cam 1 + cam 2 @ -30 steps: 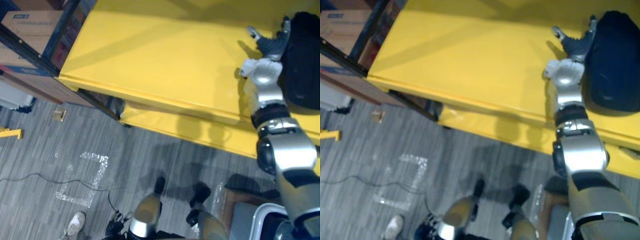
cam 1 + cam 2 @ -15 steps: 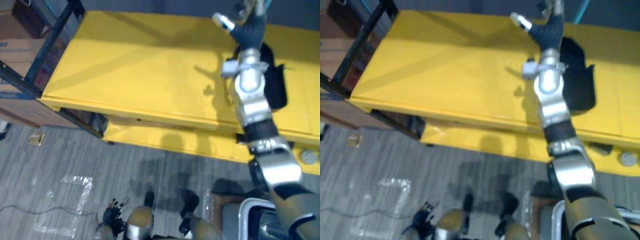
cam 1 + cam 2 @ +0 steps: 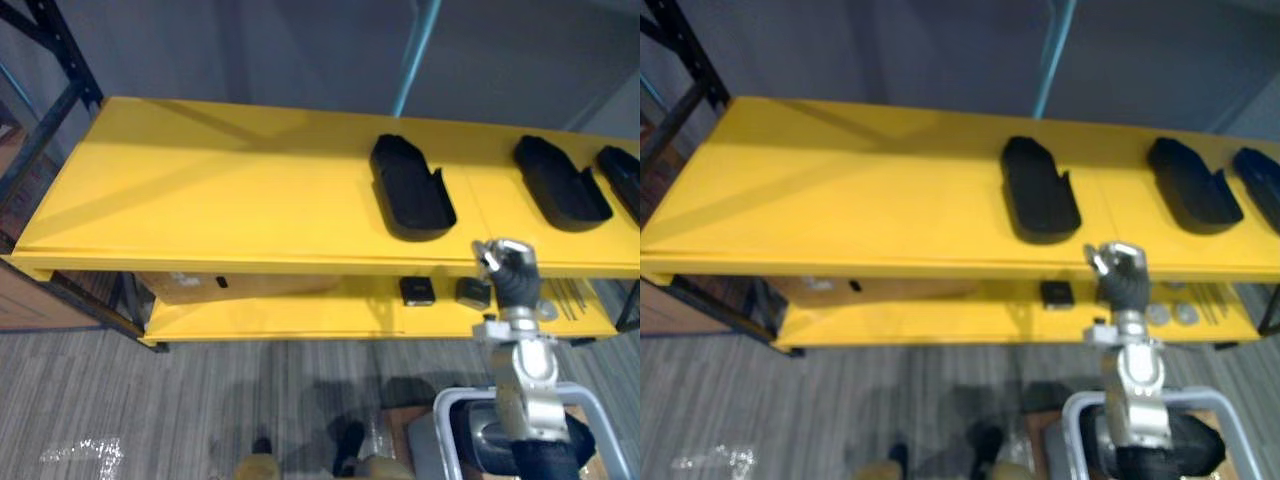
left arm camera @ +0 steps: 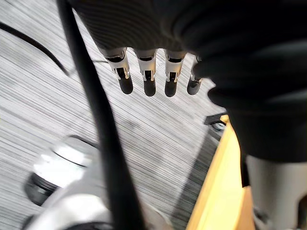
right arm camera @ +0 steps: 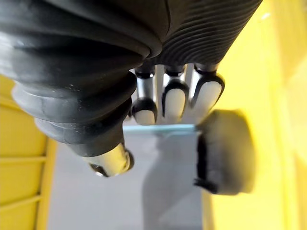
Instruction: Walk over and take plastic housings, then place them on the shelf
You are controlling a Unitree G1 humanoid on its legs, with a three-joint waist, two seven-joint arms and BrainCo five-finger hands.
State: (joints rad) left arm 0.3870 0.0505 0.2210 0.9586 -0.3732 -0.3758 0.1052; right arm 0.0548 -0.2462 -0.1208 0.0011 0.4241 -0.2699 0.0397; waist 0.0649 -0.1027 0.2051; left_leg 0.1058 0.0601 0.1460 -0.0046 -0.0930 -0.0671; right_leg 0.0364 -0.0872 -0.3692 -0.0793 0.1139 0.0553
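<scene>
– Black housings [image 3: 410,200], where?
– Three lie flat on the yellow shelf [image 3: 200,190], apart from one another.
– Hands?
– Right hand [image 3: 505,268] is raised before the shelf's front edge, fingers closing, holding nothing. Left hand [image 4: 146,81] hangs over the grey floor [image 4: 158,139], fingers straight, empty.

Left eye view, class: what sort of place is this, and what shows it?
Probably a factory storeroom or workshop: a long yellow shelf holding black plastic housings, with small parts on its lower level.
</scene>
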